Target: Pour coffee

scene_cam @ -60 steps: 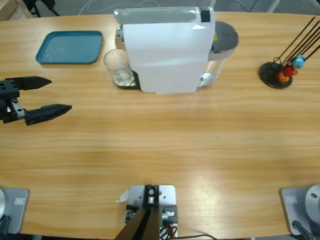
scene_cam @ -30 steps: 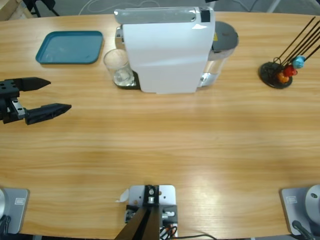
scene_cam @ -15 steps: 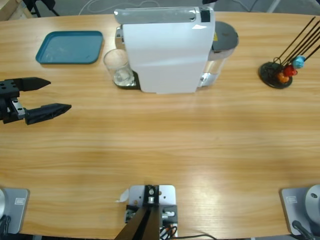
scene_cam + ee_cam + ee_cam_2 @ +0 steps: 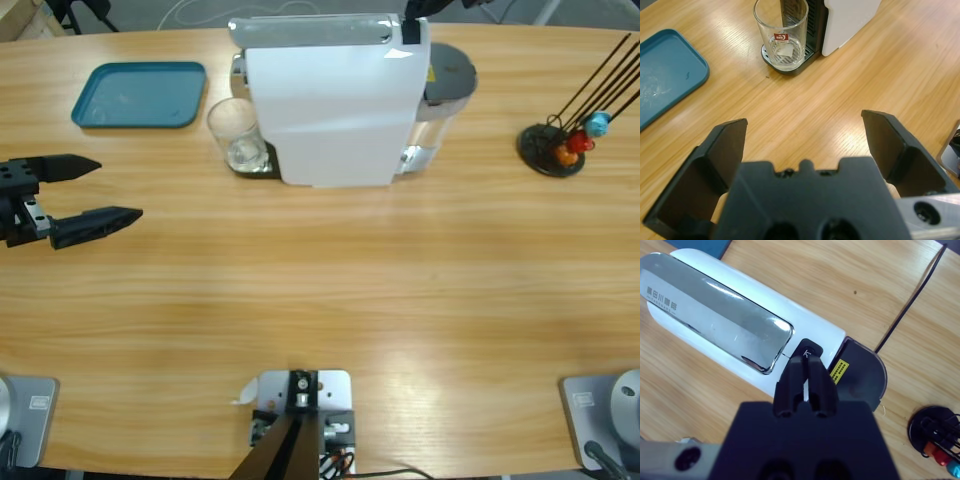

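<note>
Left gripper (image 4: 108, 190) spread wide near desk's left edge; right gripper (image 4: 807, 371), jaws closed, mostly cut off above coffee machine (image 4: 330, 100); glass (image 4: 236, 134) contents indiscernible

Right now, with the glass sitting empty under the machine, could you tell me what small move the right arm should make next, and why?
Probably ease the right gripper straight down to press the black button on the coffee machine. Its jaws are shut and poised just above that button, and the glass on the drip tray holds no coffee. The left gripper waits open, well back from the glass.

Glossy white plastic coffee machine (image 4: 335, 100) (chrome-topped) on smooth wooden table (image 4: 330, 290), clear glass tumbler (image 4: 234, 131).
</note>
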Robot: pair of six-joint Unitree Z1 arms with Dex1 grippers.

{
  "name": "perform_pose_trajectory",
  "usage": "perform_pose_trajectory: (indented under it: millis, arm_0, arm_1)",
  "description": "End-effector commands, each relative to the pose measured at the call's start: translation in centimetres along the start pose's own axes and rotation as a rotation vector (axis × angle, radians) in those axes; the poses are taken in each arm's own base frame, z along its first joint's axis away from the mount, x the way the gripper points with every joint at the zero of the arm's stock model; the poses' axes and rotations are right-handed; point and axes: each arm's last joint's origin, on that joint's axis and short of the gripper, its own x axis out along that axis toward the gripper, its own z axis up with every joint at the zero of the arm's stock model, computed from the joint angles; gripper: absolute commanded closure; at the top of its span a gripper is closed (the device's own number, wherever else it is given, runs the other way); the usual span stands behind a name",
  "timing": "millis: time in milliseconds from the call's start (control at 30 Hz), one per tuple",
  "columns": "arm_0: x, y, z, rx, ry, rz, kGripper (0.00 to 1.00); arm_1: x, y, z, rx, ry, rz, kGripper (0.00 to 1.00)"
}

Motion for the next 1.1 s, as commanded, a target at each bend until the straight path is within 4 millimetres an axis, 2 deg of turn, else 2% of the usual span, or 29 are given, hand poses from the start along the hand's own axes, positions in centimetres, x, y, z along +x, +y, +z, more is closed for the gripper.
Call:
perform_pose_trajectory:
  millis: [33,267,433,467,500,533,567,633,767,967,1100]
  arm_0:
    - [0.3,-0.1,-0.7,-0.008,0.027,0.007,0.000]
    - [0.1,-0.1,-0.8,-0.007,0.022,0.007,0.000]
    - [0.1,-0.1,-0.7,-0.007,0.021,0.008,0.000]
    - [0.1,-0.1,-0.8,-0.007,0.021,0.008,0.000]
    - [0.1,-0.1,-0.8,-0.007,0.020,0.008,0.000]
    - [0.1,-0.1,-0.8,-0.007,0.019,0.008,0.000]
    - [0.1,-0.1,-0.8,-0.007,0.019,0.008,0.000]
    - [0.1,-0.1,-0.8,-0.006,0.016,0.007,0.000]
    - [0.0,-0.1,-0.8,-0.006,0.014,0.008,0.000]
    - [0.0,-0.1,-0.8,-0.006,0.015,0.008,0.000]
    - [0.1,-0.1,-0.8,-0.006,0.015,0.008,0.000]
  arm_1:
    - [2.2,0.1,-1.5,-0.018,0.075,-0.008,1.000]
    - [1.7,0.1,-1.7,-0.019,0.079,-0.020,1.000]
    - [-1.7,0.4,-0.4,-0.065,-0.026,-0.015,1.000]
    - [-2.7,0.6,0.0,-0.082,-0.052,0.004,0.944]
    - [-3.7,0.8,0.5,-0.094,-0.079,0.019,0.491]
    - [-4.6,1.0,0.8,-0.107,-0.109,0.023,0.131]
    - [-5.3,1.2,0.9,-0.117,-0.134,0.028,0.007]
    - [-5.7,1.6,1.0,-0.123,-0.145,0.032,0.000]
    - [-4.4,1.7,0.7,-0.113,-0.106,0.030,0.000]
    - [-3.4,1.4,0.5,-0.064,-0.064,-0.002,0.000]
    - [-3.7,1.3,0.6,-0.033,-0.064,-0.042,0.000]
